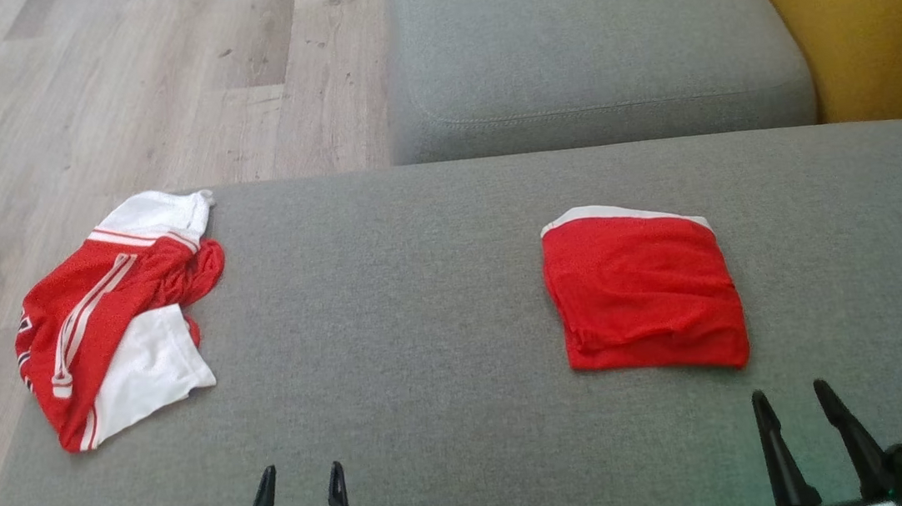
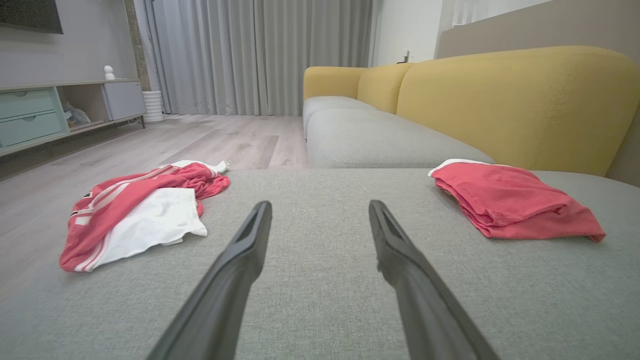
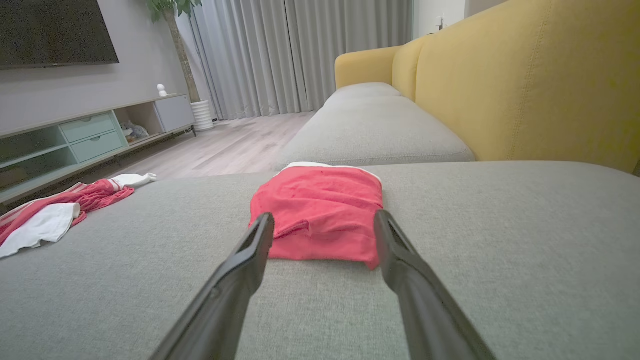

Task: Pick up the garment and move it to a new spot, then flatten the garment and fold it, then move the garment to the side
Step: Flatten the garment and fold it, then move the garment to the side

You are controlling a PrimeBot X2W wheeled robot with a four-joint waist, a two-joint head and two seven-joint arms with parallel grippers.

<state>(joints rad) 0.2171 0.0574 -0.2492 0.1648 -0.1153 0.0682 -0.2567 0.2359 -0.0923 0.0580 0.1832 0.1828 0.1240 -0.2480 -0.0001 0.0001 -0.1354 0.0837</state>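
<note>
A crumpled red and white garment [image 1: 116, 316] lies at the left edge of the grey cushion [image 1: 423, 306], partly hanging over it; it also shows as the crumpled garment [image 2: 137, 215] and, far left, the crumpled garment [image 3: 55, 210]. A red garment folded into a square [image 1: 644, 291] rests flat on the right half, seen too as the folded garment [image 2: 510, 205] and the folded garment [image 3: 320, 217]. My left gripper [image 1: 300, 474] hovers open near the cushion's front edge, nothing between its fingers. My right gripper [image 1: 793, 397] is open just in front of the folded garment.
Another grey seat cushion [image 1: 588, 46] lies beyond, with the yellow sofa back [image 1: 860, 0] to the right. Wooden floor [image 1: 107, 88] drops away left of the cushion. A low cabinet [image 3: 90, 135] and curtains [image 2: 260, 55] stand across the room.
</note>
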